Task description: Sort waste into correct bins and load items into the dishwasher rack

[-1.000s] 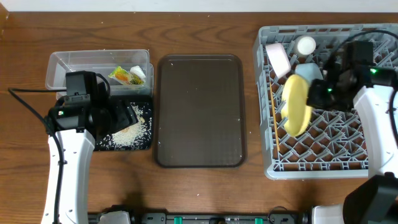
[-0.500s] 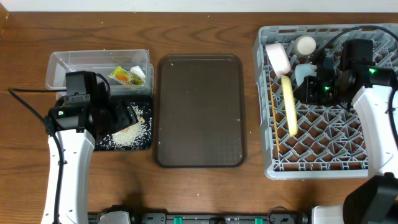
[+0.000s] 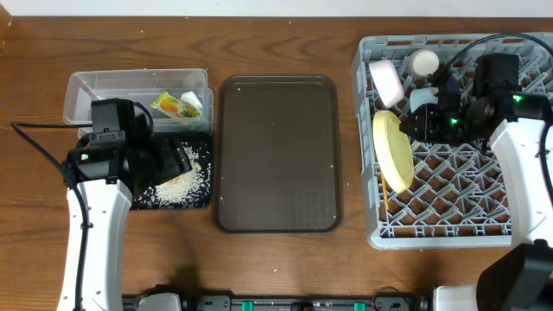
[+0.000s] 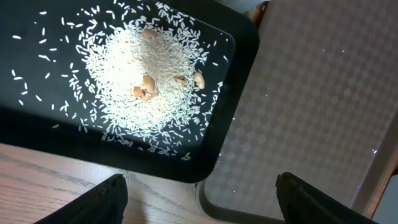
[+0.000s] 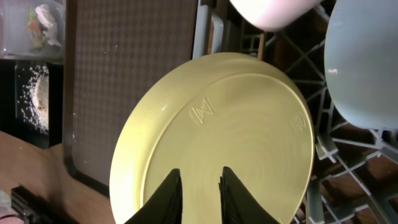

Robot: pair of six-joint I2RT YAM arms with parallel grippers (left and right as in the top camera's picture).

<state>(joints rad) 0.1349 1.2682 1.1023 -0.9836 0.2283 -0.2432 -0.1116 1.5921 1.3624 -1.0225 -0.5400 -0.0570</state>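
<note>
Yellow plate [image 3: 393, 151] stands on edge at the 9 o'clock side of the rack [image 3: 449, 220], tilted with its top toward the rack's 9 o'clock wall and its underside facing the right gripper [image 5: 199, 186]. In the right wrist view that gripper's fingers show only a slim gap between them, with the plate's underside just beyond; nothing appears pinched. The step in hand looks like parking the plate among the pegs.

To finish it well, the right arm would best widen its fingers fully before moving. It should then back off toward 3 o'clock and upward in a straight line, so no fingertip hooks the rim and tips the plate flat. The blue bowl [image 5: 367, 62] sits close at the gripper's 1 o'clock in the wrist view, and the white bowl [image 3: 386, 79] lies at 12 o'clock of the plate, so the retreat should pass clear of them without a sideways swing. Whether the plate's lower edge is seated in a slot is hidden; a slow pull-away would show any slip.

The left gripper [image 4: 200, 186] hangs with its fingers wide apart and empty over the 3 o'clock end of the black tray [image 4: 37, 124], where the rice [image 4: 143, 74] lies heaped
</note>
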